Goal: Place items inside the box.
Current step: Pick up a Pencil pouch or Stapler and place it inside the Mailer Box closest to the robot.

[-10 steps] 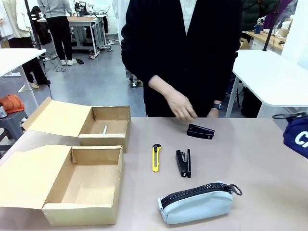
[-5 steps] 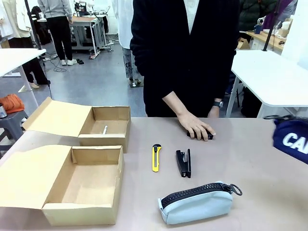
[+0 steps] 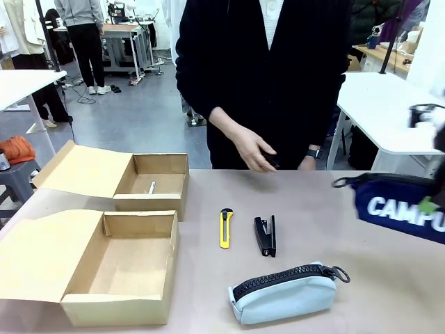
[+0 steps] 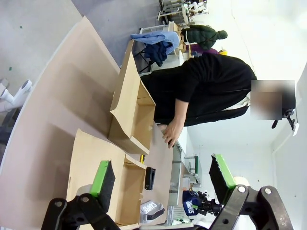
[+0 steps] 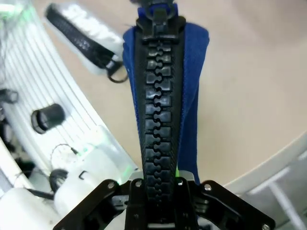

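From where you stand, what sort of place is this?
Probably a robotics lab or workshop: white worktables stand on a bare grey floor, a person stands at a cluttered bench farther back, and the right gripper holds a navy blue zip pouch.

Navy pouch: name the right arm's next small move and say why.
Probably carry it left at this height toward the open near box. The right claw is shut on the navy pouch, which hangs above the table's right side, and the grey pouch lies along the way.
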### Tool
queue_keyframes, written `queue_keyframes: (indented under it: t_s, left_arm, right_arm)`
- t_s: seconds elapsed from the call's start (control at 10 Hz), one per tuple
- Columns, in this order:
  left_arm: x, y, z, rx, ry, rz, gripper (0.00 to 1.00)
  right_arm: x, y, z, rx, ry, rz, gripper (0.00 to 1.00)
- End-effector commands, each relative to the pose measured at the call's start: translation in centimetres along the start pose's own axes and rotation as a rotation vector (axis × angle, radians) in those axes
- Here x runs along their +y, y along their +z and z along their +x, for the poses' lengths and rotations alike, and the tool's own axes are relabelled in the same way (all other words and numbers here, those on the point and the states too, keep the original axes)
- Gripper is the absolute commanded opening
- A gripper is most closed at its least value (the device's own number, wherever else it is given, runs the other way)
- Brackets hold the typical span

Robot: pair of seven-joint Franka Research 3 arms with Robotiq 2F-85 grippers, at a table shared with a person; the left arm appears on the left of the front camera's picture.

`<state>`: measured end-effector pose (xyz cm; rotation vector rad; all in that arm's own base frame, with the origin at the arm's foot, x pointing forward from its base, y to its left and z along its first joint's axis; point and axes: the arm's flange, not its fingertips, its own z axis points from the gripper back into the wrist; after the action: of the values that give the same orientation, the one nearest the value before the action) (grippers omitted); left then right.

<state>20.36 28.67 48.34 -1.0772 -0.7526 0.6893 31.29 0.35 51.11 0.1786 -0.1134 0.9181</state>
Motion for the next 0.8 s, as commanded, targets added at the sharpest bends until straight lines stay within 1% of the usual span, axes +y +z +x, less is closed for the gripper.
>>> queue_keyframes:
  t_s: [0.0,0.1,0.2,0.4,0.5,0.6,0.7]
  left_arm:
    - [-0.1,0.0,0.0,-0.008,-0.015,-0.019,1.0]
    - [-0.1,0.0,0.0,-0.008,-0.015,-0.019,1.0]
    - [-0.1,0.0,0.0,-0.008,-0.015,-0.019,1.0]
    - [-0.1,0.0,0.0,-0.008,-0.015,-0.019,1.0]
    - [-0.1,0.0,0.0,-0.008,-0.015,-0.019,1.0]
    - [-0.1,0.0,0.0,-0.008,-0.015,-0.019,1.0]
    - [-0.1,0.0,0.0,-0.008,-0.015,-0.019,1.0]
  right_arm:
    - [-0.6,0.8,-5.7,-0.091,-0.138,-0.025,0.07]
    - [-0.1,0.4,-5.2,-0.059,-0.123,-0.047,0.07]
    - [0.0,0.1,-3.6,0.015,-0.126,-0.076,0.07]
    - [0.7,-0.1,0.3,0.095,-0.087,-0.099,0.07]
    - [2.1,0.2,3.6,0.067,-0.033,-0.084,0.07]
    - [4.3,0.6,7.8,0.002,-0.136,-0.004,0.07]
    - [7.2,0.6,12.0,-0.063,-0.165,0.052,0.07]
